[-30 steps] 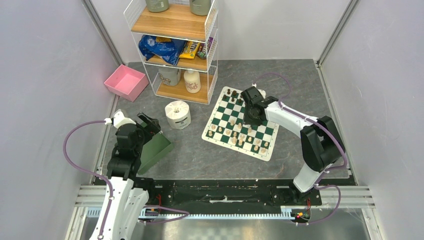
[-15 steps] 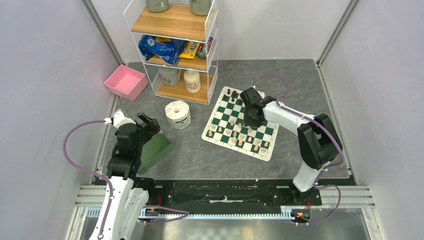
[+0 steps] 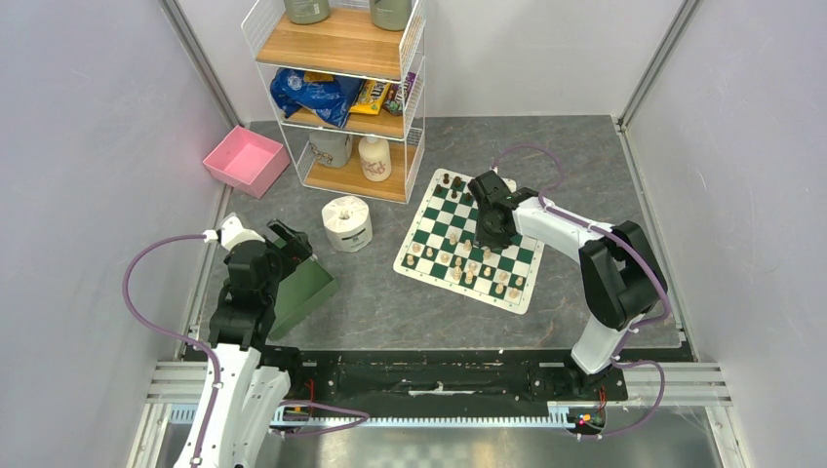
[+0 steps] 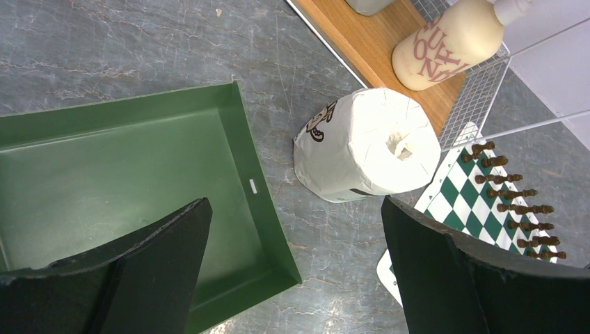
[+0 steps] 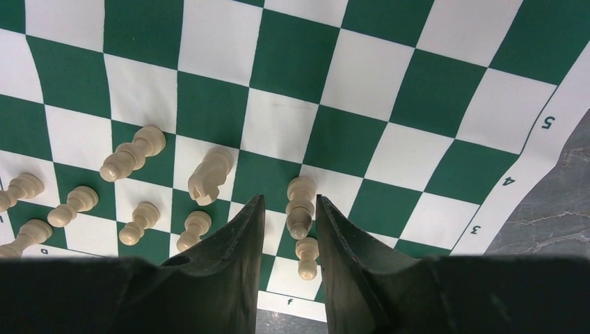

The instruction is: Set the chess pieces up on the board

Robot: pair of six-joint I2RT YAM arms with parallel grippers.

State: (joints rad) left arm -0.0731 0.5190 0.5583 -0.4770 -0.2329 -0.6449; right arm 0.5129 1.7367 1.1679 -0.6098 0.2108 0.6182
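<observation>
The green and white checkered board lies right of centre on the table. Dark pieces stand along its far edge and cream pieces crowd its near rows. My right gripper hangs low over the board. In the right wrist view it is open by a narrow gap. An upright cream piece stands in that gap, close to the right finger. A cream knight stands upright to the left. My left gripper is wide open and empty over the corner of the green bin.
A toilet roll stands between the bin and the board. A wire shelf rack with bottles and snacks stands at the back. A pink tray sits at the back left. Grey walls close both sides.
My right gripper has shifted slightly left over the board's near rows. My left arm has not moved.
</observation>
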